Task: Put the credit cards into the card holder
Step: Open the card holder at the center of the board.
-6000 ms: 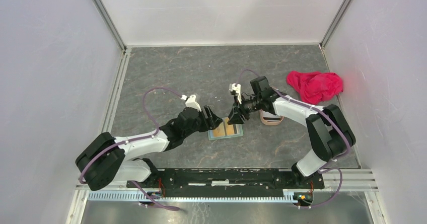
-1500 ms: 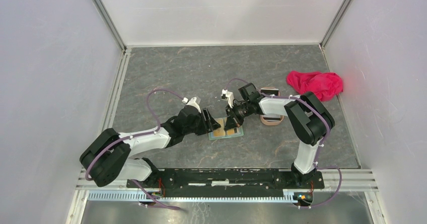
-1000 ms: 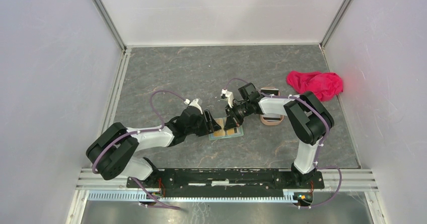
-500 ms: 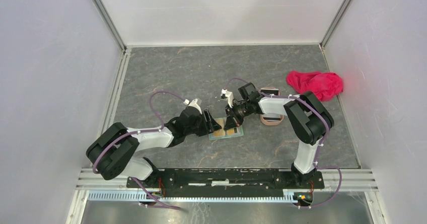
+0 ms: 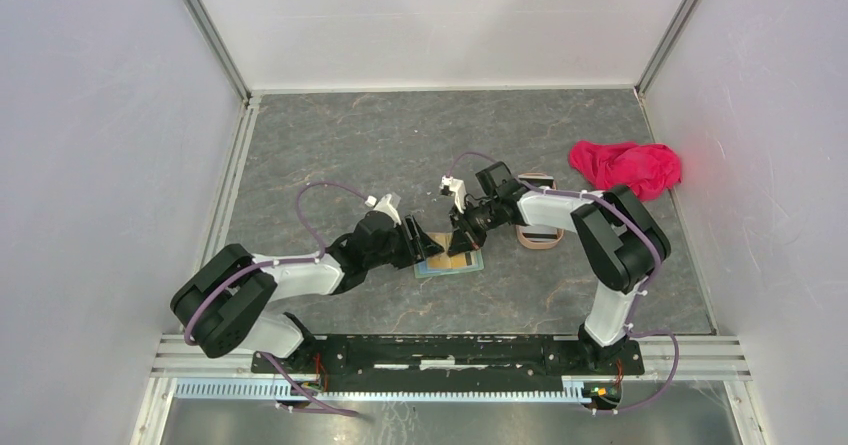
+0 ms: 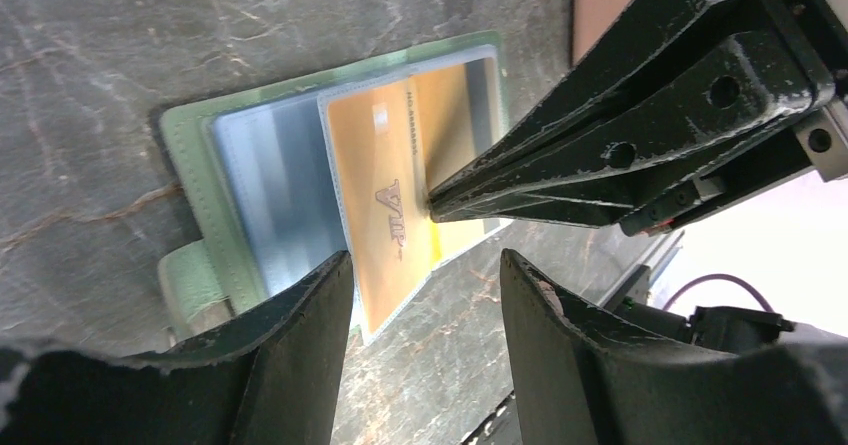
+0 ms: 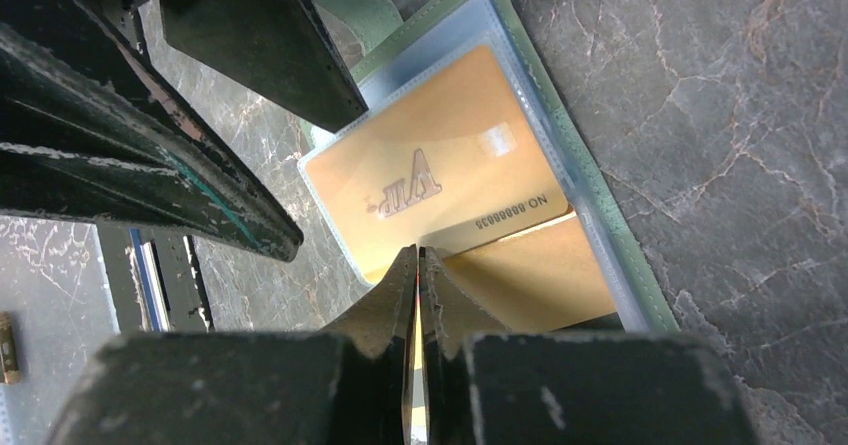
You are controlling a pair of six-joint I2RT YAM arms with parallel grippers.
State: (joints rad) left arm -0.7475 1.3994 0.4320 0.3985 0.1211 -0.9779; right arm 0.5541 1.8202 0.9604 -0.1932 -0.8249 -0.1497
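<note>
Left wrist view: the card holder (image 6: pixel 190 175) lies open and flat on the grey marbled counter (image 6: pixel 100 45). It is sage-green with stitched edges and holds clear, pale blue-green sleeves. A gold card (image 6: pixel 385 165) marked VIP sits inside the outer sleeve, its lower end reaching just past the holder's edge.

The left tool (image 6: pixel 425 265) has its fingers (image 6: pixel 300 345) well apart and grips nothing. They frame the near edge of the holder; whether they touch it cannot be told.

The right tool (image 6: pixel 435 202) comes in from the opposite side, its jaws drawn together to a hairline slit and its tip resting on the gold card's face. From the right wrist, a thin yellow sliver shows inside that slit — whether a card is pinched there cannot be told. In the same view a second gold card (image 7: pixel 530 275) lies in shadow in the sleeve just beyond the first, partly under it.

From above, the holder sits near the middle of the counter between the two tools. A pinkish-brown tray (image 5: pixel 540 237) lies just beside the right arm — its contents are too small to make out. A red cloth (image 5: pixel 625 168) lies further toward the far right.
</note>
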